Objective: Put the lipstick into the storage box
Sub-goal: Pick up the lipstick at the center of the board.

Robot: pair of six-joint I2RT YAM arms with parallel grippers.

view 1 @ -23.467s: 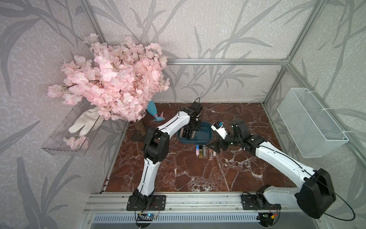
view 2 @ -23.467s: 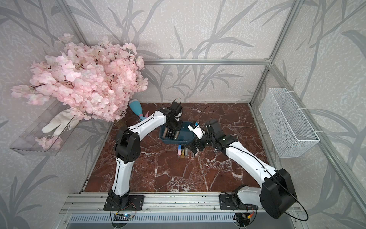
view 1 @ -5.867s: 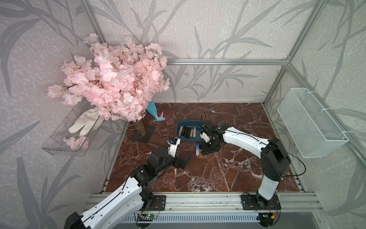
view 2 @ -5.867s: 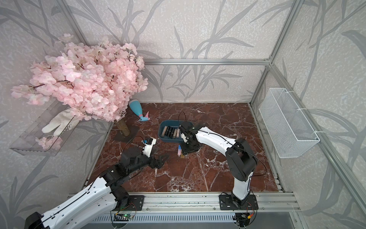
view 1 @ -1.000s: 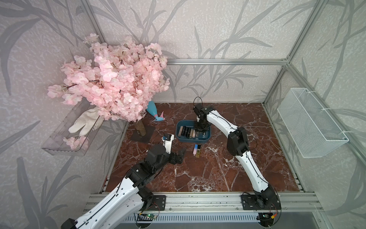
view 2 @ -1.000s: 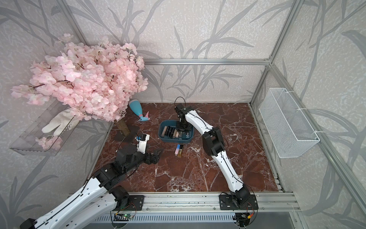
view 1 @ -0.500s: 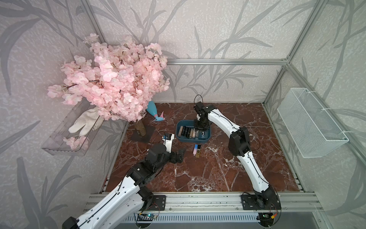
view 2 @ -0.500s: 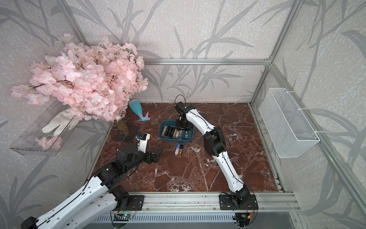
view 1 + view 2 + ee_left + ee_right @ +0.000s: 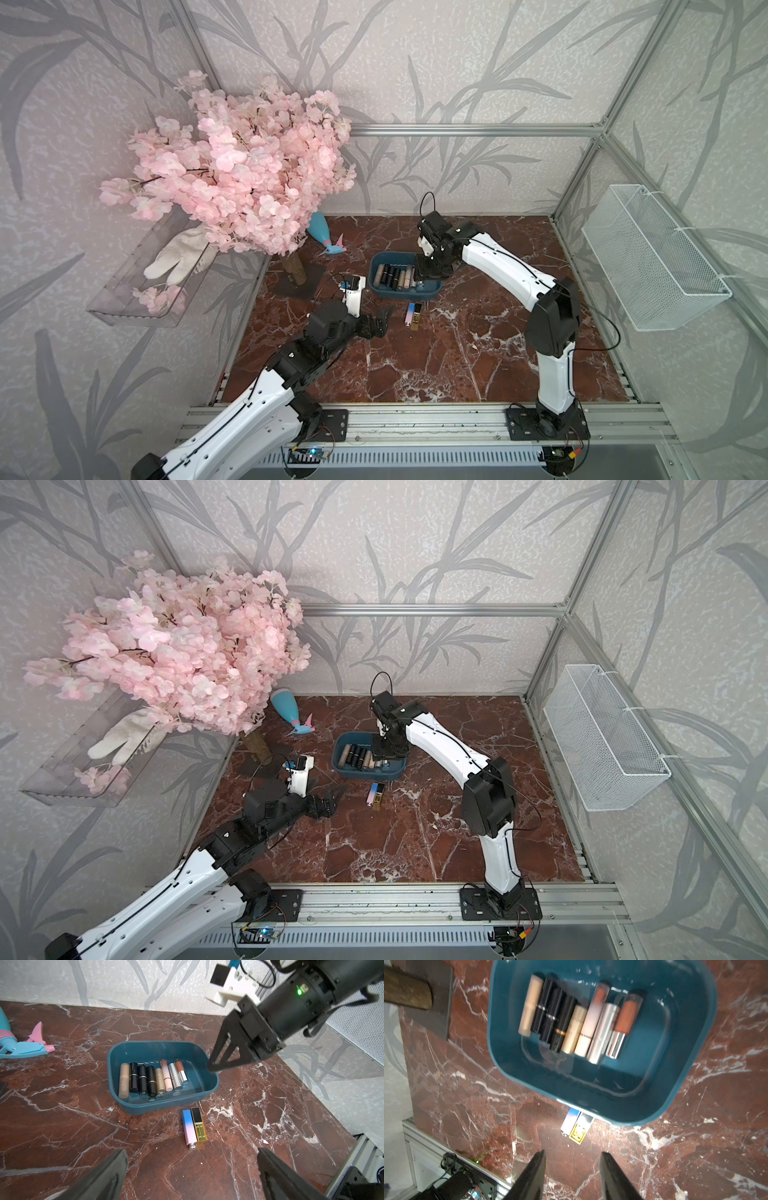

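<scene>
The teal storage box [image 9: 405, 291] [image 9: 368, 774] [image 9: 158, 1105] [image 9: 591, 1105] stands mid-table with several lipsticks [image 9: 145, 1079] [image 9: 577, 1022] lying side by side in it. Two more lie on the marble just in front of it: a blue-pink lipstick [image 9: 410, 314] [image 9: 188, 1128] [image 9: 569, 1124] and a gold-black lipstick [image 9: 417, 317] [image 9: 199, 1128] [image 9: 580, 1130]. My right gripper [image 9: 432, 270] [image 9: 388, 751] [image 9: 572, 1153] hangs over the box's right end, open and empty. High over the table, left of the two loose lipsticks, my left gripper [image 9: 380, 322] [image 9: 332, 798] [image 9: 192, 1150] is wide open, pointing at them.
A teal-and-pink spray bottle [image 9: 322, 232] lies at the back left. The pink blossom tree [image 9: 237, 174] stands on its dark base [image 9: 297, 282] left of the box. A clear tray [image 9: 137, 291] with a glove hangs on the left wall, a white wire basket [image 9: 652, 257] on the right.
My right gripper has narrowed its jaws and moved over the box. The left arm has risen and moved away from the box.
</scene>
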